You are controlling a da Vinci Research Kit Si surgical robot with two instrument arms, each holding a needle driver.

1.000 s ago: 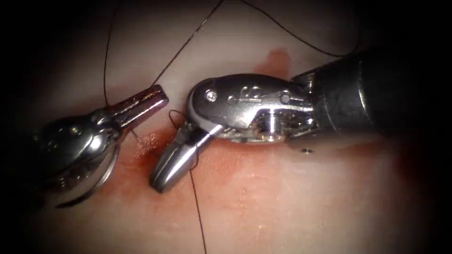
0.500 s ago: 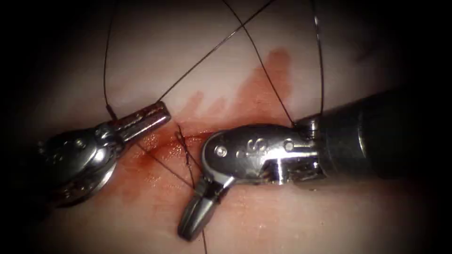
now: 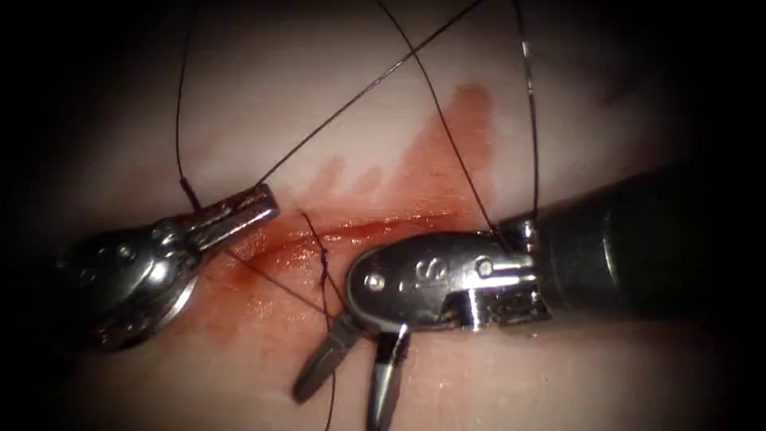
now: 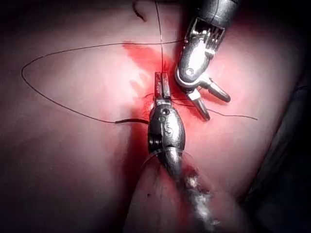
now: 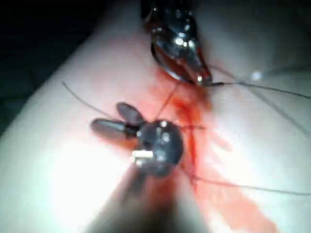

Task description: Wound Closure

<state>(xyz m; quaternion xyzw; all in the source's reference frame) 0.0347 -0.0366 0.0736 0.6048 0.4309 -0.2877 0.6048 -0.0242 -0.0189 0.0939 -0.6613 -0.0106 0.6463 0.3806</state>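
Dark vignetted edges, glare on metal

Right hand now spread open below the cut, thread released.

The right tool carries embossed marks on its wrist housing, at about 1 o'clock from its jaws; an "S" reads clearly, the neighbouring characters do not
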